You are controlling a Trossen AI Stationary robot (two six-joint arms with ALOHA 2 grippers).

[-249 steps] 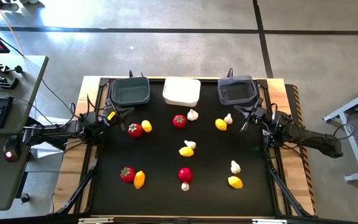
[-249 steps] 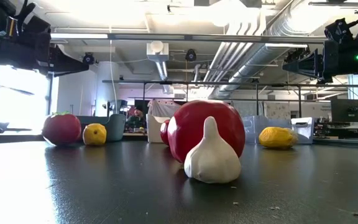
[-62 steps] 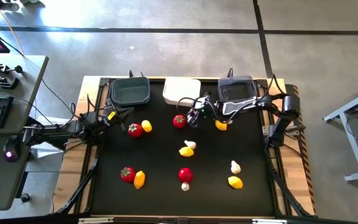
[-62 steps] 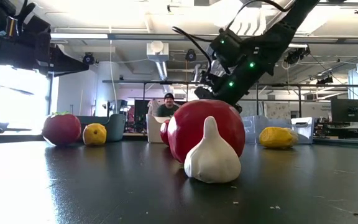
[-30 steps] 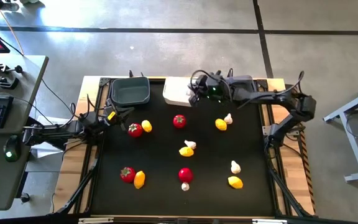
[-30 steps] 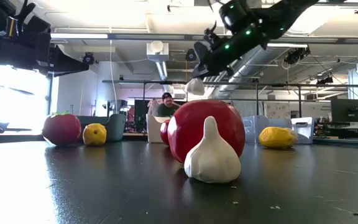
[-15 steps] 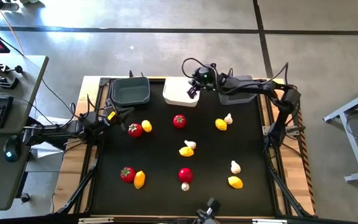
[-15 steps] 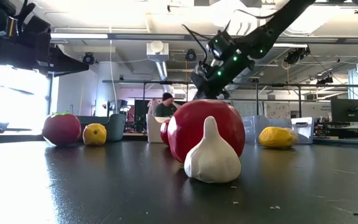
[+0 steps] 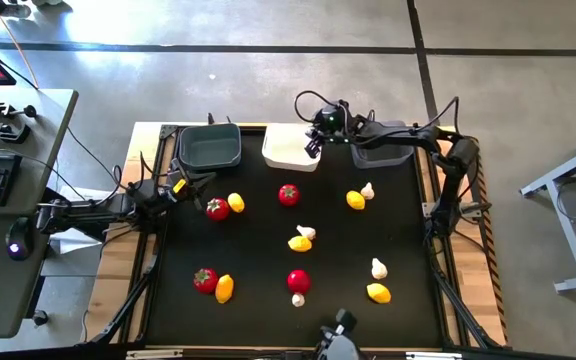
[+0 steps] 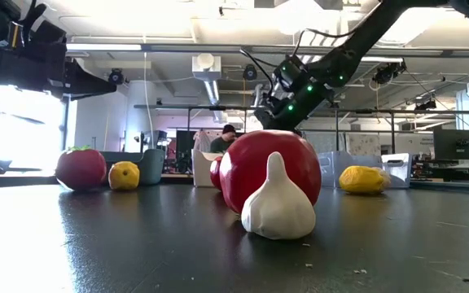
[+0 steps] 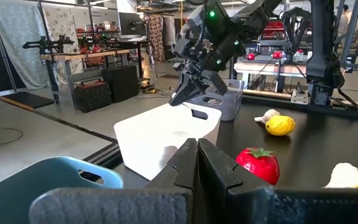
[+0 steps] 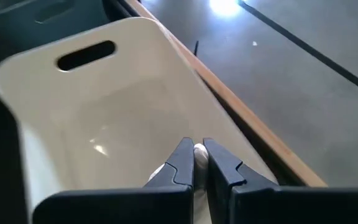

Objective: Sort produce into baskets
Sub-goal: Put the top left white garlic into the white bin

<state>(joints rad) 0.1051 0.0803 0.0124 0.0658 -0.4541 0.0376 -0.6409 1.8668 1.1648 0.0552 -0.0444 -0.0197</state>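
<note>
The right end effector (image 9: 314, 143) hangs over the white basket (image 9: 286, 150) at the middle of the tabletop's far edge, fingers nearly closed on a small white garlic bulb (image 12: 194, 151), so it looks about to drop it in. The left end effector (image 9: 176, 186) sits parked by the tabletop's left edge near the dark grey basket (image 9: 209, 146), fingers pressed together on nothing. The other dark grey basket (image 9: 381, 145) is at the far right corner. Tomatoes (image 9: 288, 194), lemons (image 9: 355, 200) and more garlic (image 9: 379, 268) are scattered across the tabletop. These toy pieces are probably light, hard and a bit slick, so pinching across the widest part seems safest.
</note>
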